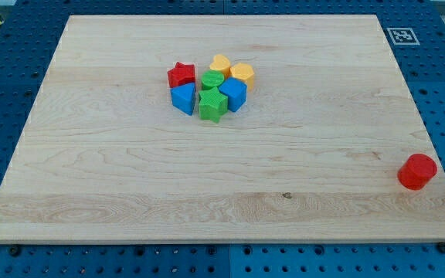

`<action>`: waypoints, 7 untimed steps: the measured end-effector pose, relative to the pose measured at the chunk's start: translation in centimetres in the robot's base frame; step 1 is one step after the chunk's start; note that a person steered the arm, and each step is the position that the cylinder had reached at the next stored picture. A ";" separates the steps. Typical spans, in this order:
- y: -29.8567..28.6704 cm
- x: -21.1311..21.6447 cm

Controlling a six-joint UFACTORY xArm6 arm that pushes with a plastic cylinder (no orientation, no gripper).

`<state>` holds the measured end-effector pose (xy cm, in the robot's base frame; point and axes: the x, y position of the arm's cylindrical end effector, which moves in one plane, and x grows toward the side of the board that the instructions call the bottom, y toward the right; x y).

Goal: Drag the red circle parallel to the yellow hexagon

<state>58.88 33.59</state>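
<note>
The red circle lies near the board's right edge, low in the view, far from the other blocks. The yellow hexagon sits at the upper right of a tight cluster above the board's middle. My tip does not show in this view, so I cannot place it relative to the blocks.
The cluster also holds a yellow heart-like block, a red star, a green circle, a green star, and two blue blocks. The wooden board lies on a blue pegboard. A marker tag sits at the top right.
</note>
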 end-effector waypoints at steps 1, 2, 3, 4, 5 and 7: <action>-3.5 0.7; -5.3 -3.1; -5.5 -2.6; -5.5 -3.2; -6.4 -3.2; -8.4 -3.3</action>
<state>55.62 25.22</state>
